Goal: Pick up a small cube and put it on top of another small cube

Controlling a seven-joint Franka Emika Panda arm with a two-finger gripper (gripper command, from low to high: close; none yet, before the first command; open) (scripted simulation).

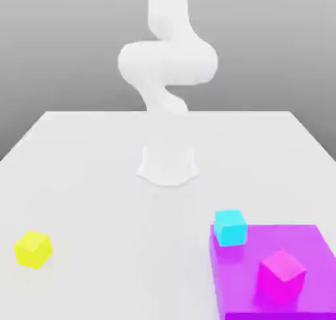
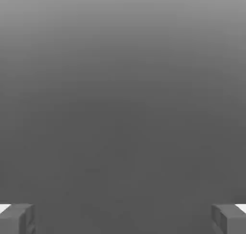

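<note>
The hand (image 2: 123, 219) is wide open, its two fingers well apart. On the white worktop (image 1: 111, 213), a yellow cube (image 1: 33, 250) sits toward the exterior view's left. Toward its right, a magenta cube (image 1: 281, 276) rests tilted-looking on a purple block (image 1: 289, 240), near a cyan cube (image 1: 230, 228).

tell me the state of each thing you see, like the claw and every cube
claw: open
yellow cube: resting on the table
cyan cube: on top of the purple block, at its edge
magenta cube: on top of the purple block
purple block: lying flat
</note>
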